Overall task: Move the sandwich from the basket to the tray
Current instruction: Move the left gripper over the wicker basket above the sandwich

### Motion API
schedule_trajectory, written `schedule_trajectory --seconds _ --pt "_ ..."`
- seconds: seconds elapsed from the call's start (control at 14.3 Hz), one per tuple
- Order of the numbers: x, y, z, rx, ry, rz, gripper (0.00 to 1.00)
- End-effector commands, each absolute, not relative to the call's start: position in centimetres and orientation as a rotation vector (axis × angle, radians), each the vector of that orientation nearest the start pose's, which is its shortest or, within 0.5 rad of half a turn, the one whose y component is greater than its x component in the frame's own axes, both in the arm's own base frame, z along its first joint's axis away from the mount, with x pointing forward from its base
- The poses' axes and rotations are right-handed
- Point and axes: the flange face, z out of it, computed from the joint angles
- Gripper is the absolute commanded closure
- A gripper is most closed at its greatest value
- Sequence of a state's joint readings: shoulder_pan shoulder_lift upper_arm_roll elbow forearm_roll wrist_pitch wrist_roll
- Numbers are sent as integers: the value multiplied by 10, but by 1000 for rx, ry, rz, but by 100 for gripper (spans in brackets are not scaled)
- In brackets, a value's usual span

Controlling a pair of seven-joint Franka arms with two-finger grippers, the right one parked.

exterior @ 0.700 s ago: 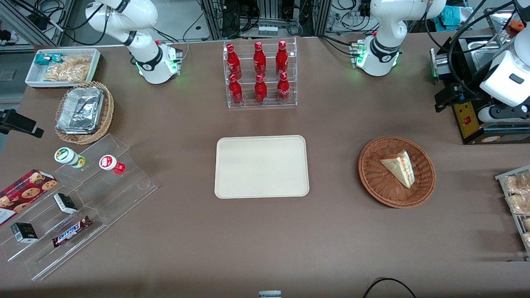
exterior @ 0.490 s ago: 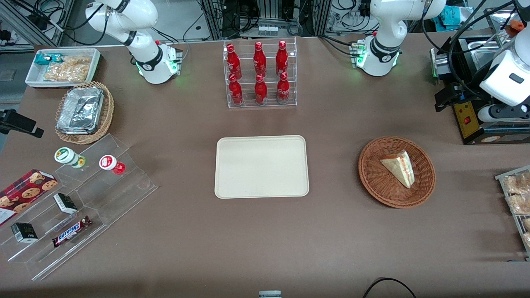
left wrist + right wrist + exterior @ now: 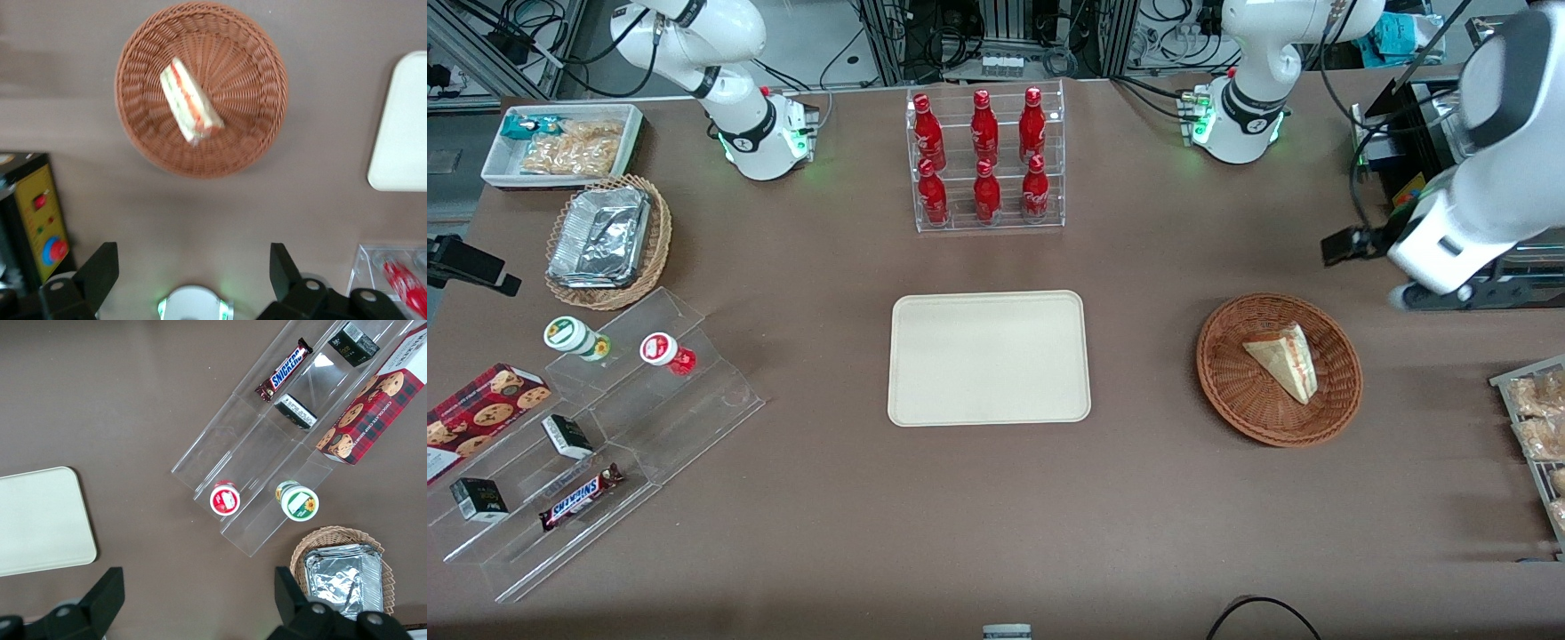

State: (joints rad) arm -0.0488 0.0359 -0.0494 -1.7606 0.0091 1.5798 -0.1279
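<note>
Wicker basket (image 3: pixel 1279 369) unmoved, gripper (image 3: pixel 190 277) swung nearer it, fingers (image 3: pixel 100 270) wide.

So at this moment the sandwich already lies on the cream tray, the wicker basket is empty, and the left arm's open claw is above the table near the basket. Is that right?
Not quite. The sandwich lies in the reddish-brown wicker basket, and the cream tray is bare; the front view shows both. The rest holds: in the left wrist view the claw is open above the table near the basket.
</note>
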Motion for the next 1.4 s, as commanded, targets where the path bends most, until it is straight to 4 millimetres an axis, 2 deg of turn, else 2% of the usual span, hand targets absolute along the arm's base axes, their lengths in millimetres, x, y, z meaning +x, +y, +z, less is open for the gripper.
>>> schedule_trajectory --seconds 0.0,0.28,0.35,0.42,0.63,0.91,1.26,1.33 --pt "533 -47 463 -3099 -45 281 0" --pt "515 -29 392 -3118 -112 142 0" --pt "510 -19 378 -3126 -154 91 0" --pt "509 -15 371 -3123 -247 71 0" --pt "516 -16 350 -3050 -713 54 0" --pt "524 -22 314 -2938 -1151 -37 0" --pt "520 -24 264 -2935 -1188 -57 0" --pt "520 -24 257 -2933 -1188 -45 9"
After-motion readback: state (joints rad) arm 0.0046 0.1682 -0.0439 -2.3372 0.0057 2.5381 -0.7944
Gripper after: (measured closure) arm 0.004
